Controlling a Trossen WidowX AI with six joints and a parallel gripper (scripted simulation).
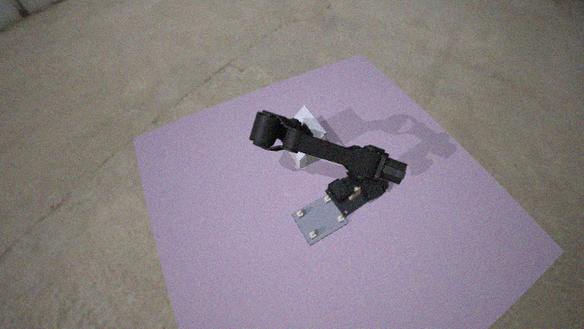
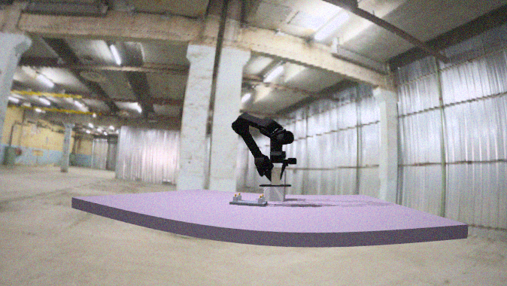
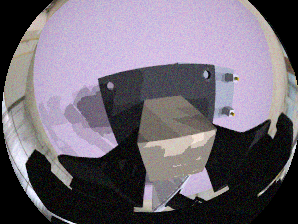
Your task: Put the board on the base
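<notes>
Pincer: while raised off the table (image 1: 243, 268) (image 2: 263, 220), the gripper (image 1: 356, 190) (image 2: 277, 174) (image 3: 168, 124) grasps the square handle (image 2: 276, 176) (image 3: 176, 140).
Board: black (image 1: 350, 207) (image 2: 275, 185) (image 3: 160, 82), roughly level, aloft, right of the base's centre in top view.
Base: grey (image 1: 321, 222) (image 2: 248, 203) (image 3: 224, 94), on the table, gold pins upward.

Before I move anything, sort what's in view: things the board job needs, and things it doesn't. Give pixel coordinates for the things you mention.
Needed:
- black board (image 1: 347, 211) (image 2: 266, 185) (image 3: 165, 82), raised off the table
- square handle (image 2: 276, 176) (image 3: 176, 155), clamped in the end effector (image 2: 276, 177) (image 3: 168, 124)
- grey base (image 1: 320, 221) (image 2: 248, 203) (image 3: 223, 92) with gold-pinned posts

Not needed:
- pale angular block (image 1: 304, 113) (image 2: 274, 194), partly hidden; purpose unclear
</notes>
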